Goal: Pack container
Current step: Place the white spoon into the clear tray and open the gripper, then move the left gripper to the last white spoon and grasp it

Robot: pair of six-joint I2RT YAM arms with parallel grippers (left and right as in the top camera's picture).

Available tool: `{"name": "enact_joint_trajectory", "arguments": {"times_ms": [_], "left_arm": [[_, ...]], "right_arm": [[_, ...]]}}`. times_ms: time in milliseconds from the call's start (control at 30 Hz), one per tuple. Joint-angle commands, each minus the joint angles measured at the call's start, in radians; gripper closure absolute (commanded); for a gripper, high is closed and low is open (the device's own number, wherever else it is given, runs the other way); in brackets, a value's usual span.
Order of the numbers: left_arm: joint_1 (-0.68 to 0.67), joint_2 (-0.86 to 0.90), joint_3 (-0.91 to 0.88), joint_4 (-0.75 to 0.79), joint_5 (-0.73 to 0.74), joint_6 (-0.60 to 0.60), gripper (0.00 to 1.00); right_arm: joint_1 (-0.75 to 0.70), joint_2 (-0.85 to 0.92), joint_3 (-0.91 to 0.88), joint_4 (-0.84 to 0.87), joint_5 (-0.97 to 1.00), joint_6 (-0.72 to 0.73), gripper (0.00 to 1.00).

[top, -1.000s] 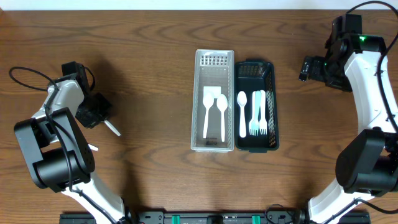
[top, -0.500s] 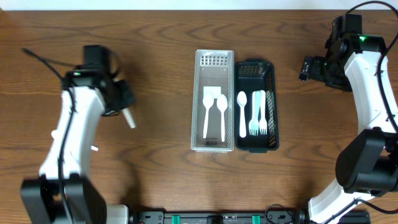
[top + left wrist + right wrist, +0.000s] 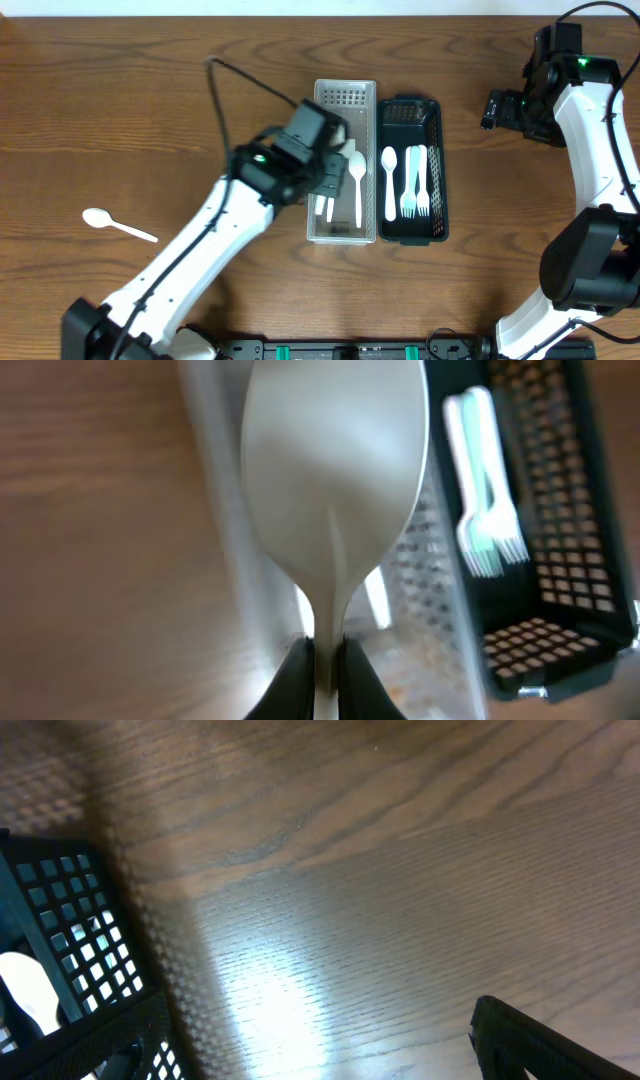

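Clear tray (image 3: 346, 95), mid-table, is only partly packed: 2 resting spoons are seen inside it, and the black basket (image 3: 408, 112) touching its right side carries forks (image 3: 410, 185). 1 loose spoon (image 3: 120, 226) is left on the wood well left of the tray, so packing is judged unfinished. The left arm is stretched diagonally across the tray's left wall, with the left gripper (image 3: 325, 660) clamped on the handle of a held spoon (image 3: 335, 480) above the tray. The right gripper (image 3: 497, 108) is parked well right of the tray; its opening cannot be told.

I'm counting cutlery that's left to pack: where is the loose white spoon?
Overhead view: the loose white spoon lies on the wooden table at its left side, well apart from the clear tray.
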Motion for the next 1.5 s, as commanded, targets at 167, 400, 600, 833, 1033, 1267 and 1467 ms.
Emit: {"name": "enact_joint_trajectory", "arguments": {"times_ms": [167, 400, 600, 833, 1033, 1267, 1467], "left_arm": [[0.020, 0.181, 0.013, 0.141, 0.064, -0.012, 0.94], [0.049, 0.281, 0.013, 0.164, 0.069, -0.011, 0.78], [0.070, 0.247, 0.026, 0.153, 0.069, 0.011, 0.66], [0.160, 0.084, 0.148, -0.054, -0.096, 0.046, 0.60], [0.426, -0.110, 0.153, -0.212, -0.243, -0.093, 0.46], [0.871, -0.152, 0.107, -0.347, -0.236, -0.330, 0.45], [1.112, -0.095, -0.010, -0.280, -0.162, -0.357, 0.46]], "right_arm": [[-0.005, 0.000, -0.002, -0.006, 0.003, -0.014, 0.01], [-0.005, 0.000, -0.002, -0.008, 0.003, -0.014, 0.01], [-0.005, 0.000, -0.002, -0.008, 0.003, -0.014, 0.01], [-0.005, 0.000, -0.002, -0.008, 0.003, -0.014, 0.01], [-0.006, 0.000, -0.002, -0.008, 0.003, -0.015, 0.01], [-0.005, 0.000, -0.002, -0.008, 0.003, -0.015, 0.01], [-0.005, 0.000, -0.002, -0.008, 0.003, -0.015, 0.01]]}}
